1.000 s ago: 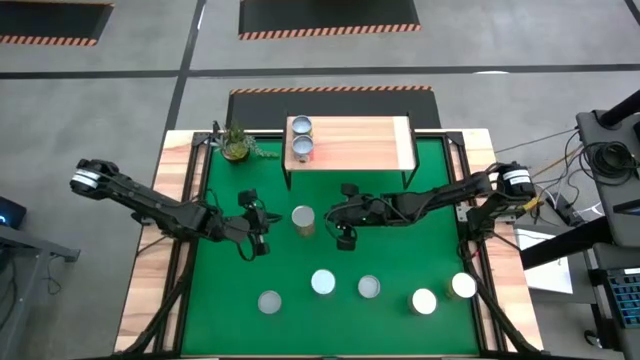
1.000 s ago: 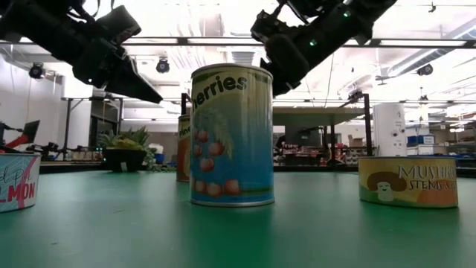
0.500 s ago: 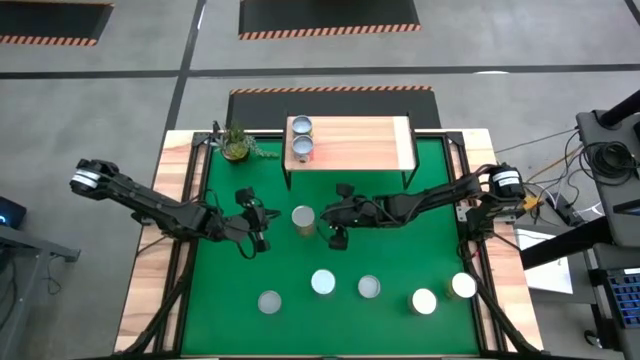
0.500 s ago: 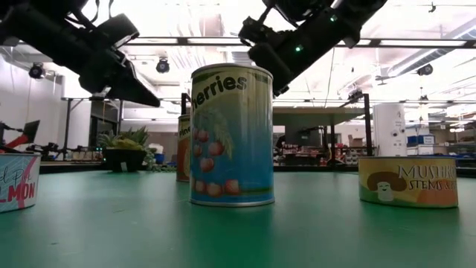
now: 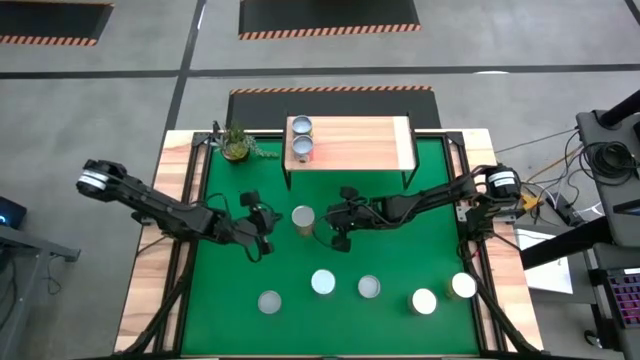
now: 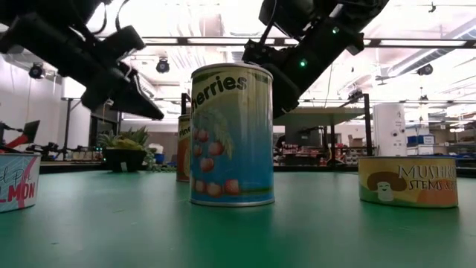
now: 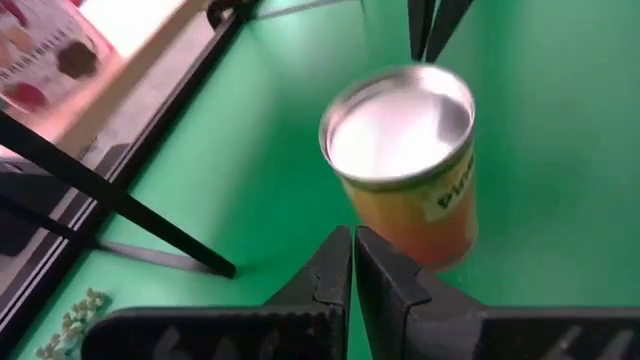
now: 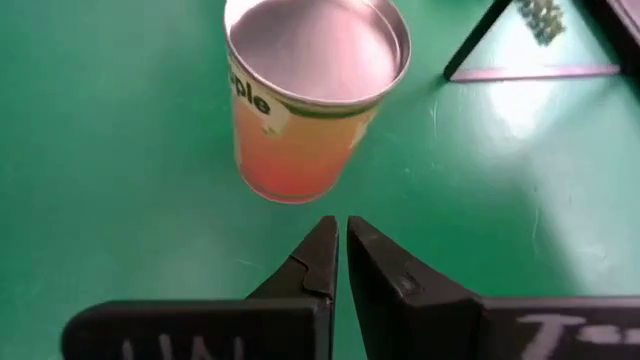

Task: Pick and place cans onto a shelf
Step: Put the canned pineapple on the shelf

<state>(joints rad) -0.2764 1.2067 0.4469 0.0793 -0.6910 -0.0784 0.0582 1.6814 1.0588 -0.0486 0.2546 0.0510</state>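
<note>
Green tabletop (image 5: pixel 400 255) with wood side edges. Shelf (image 5: pixel 350 142) stands at the middle of the far edge; two cans (image 5: pixel 300 137) sit on its left end, one behind the other, touching or nearly so.

One orange-labelled can (image 5: pixel 303 218) stands upright on the tabletop just in front of the shelf, about mid-tabletop. Left claw (image 5: pixel 263 236) hangs just left of it, clenched and holding nothing; in the left wrist view its fingers (image 7: pixel 335 270) meet tip to tip, pointing at the can (image 7: pixel 405 160). Right claw (image 5: pixel 338 236) hangs just right of the same can, also clenched and holding nothing; the right wrist view shows the fingertips (image 8: pixel 322 255) nearly pressed together, apart from the can (image 8: pixel 310 90). Neither claw touches it.

Five more cans in a loose row toward the near edge: one left of centre (image 5: pixel 269 301), two near the middle (image 5: pixel 323 283) and (image 5: pixel 369 287), two toward the near right corner (image 5: pixel 424 300) and (image 5: pixel 463 286), those two just beside each other.

Low view: tall cherries can (image 6: pixel 231 134) in front, short mushroom can (image 6: pixel 407 181) on the right, a salmon can (image 6: pixel 18 182) cut by the left border.

Potted plant (image 5: pixel 238 143) at the far left corner, beside the shelf.
</note>
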